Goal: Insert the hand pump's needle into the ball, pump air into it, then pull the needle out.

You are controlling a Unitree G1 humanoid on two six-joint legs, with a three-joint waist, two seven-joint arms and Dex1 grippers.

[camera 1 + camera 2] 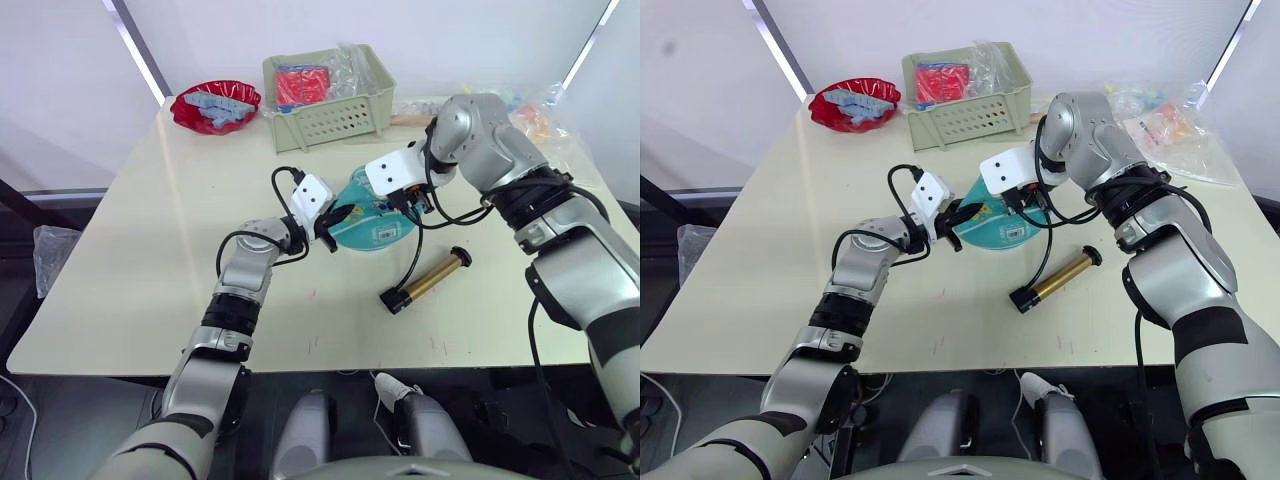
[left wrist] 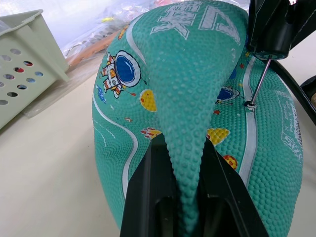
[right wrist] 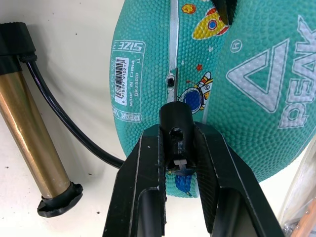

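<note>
1. Left wrist view: I see the left gripper clamped on a pinched fold of the limp ball, mid-table; needle tip at the valve.
2. Right gripper grips the needle fitting.
3. Risk: off-axis push bends needle; soft ball buckles.
4. Hand pump lies beside ball; taut hose could drag it.

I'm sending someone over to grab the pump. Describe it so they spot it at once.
Start from the pale green basket at the far edge of the table; nearer lies the teal ball, partly deflated and held between both grippers. The hand pump lies flat beside the ball on the robot's right. It is the only brass-gold tube there, with black ends and a thin black hose.
</note>
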